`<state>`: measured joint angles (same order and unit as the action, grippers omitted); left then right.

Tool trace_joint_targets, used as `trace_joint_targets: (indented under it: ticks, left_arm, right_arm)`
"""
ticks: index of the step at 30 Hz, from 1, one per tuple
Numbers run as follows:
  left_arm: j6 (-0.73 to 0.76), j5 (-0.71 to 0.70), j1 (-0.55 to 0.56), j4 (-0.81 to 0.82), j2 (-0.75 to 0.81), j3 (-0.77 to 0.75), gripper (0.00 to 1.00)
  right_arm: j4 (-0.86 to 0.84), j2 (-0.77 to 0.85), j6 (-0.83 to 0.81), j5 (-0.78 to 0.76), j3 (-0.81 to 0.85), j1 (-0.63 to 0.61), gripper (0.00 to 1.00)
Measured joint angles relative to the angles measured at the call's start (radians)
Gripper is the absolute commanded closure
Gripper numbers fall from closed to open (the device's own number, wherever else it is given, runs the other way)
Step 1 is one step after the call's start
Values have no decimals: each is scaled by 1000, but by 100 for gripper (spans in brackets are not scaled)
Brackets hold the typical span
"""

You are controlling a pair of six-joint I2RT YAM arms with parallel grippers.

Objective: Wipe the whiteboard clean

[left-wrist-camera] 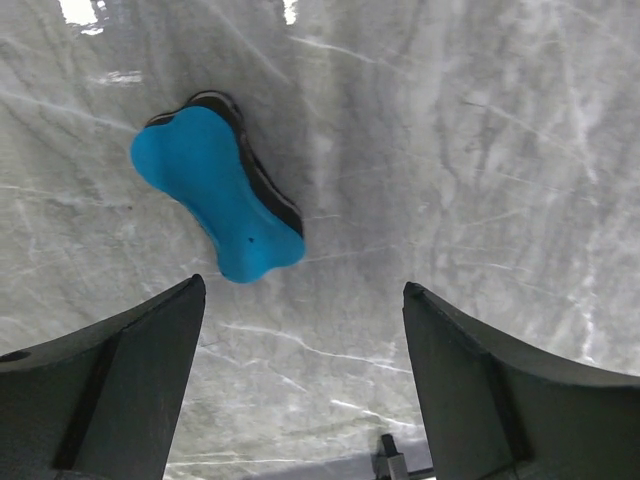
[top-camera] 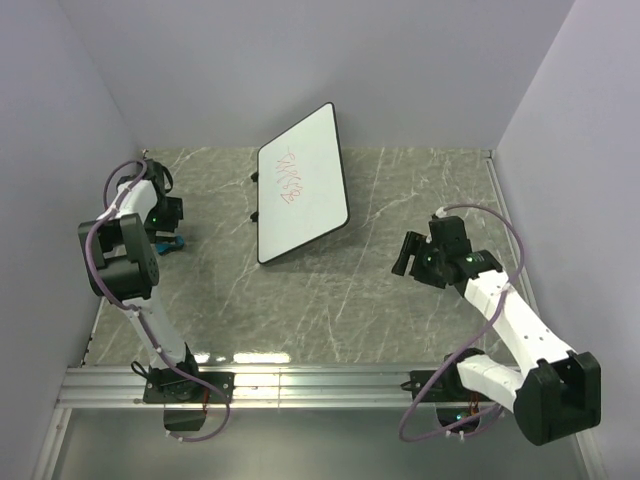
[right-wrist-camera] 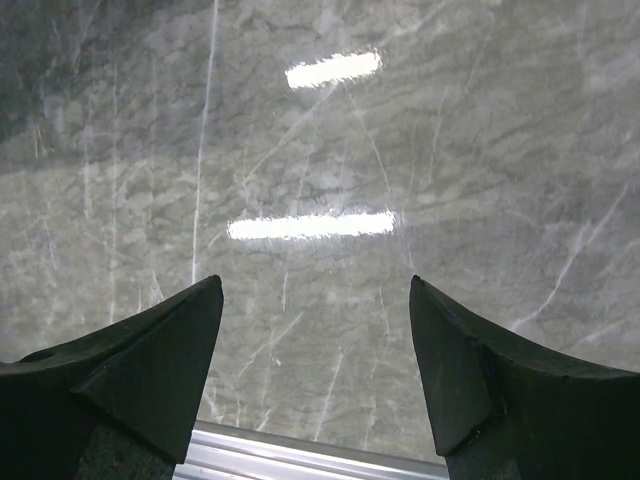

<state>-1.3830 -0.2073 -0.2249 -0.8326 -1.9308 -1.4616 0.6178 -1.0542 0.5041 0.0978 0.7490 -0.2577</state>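
The whiteboard (top-camera: 305, 190) lies tilted at the middle back of the table, with red scribbles (top-camera: 288, 178) near its upper left. A small blue eraser (left-wrist-camera: 218, 192) with a black underside lies on the marble at the far left; it also shows in the top view (top-camera: 172, 243). My left gripper (left-wrist-camera: 305, 292) is open and empty, hanging above the table with the eraser just ahead of its left finger (left-wrist-camera: 120, 385); in the top view the left gripper (top-camera: 163, 230) is right over the eraser. My right gripper (right-wrist-camera: 315, 287) is open and empty over bare marble, right of the board in the top view (top-camera: 408, 256).
The grey marble table (top-camera: 380, 210) is walled at the back and both sides. An aluminium rail (top-camera: 320, 385) runs along the near edge; it also shows in the right wrist view (right-wrist-camera: 300, 455). Both arm bases stand on it.
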Motion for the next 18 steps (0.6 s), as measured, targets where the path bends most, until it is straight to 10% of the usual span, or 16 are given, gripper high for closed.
trace_joint_targets:
  ticks: [13,18]
  left_arm:
    - [-1,8,-68,-44,-81,-32,22]
    - [2,28,-82,-46,-105,-35,52]
  right_arm:
    - [-29,-130,-25,-2,58,0,18]
    - [-31,-164,-27,-3,87,0,19]
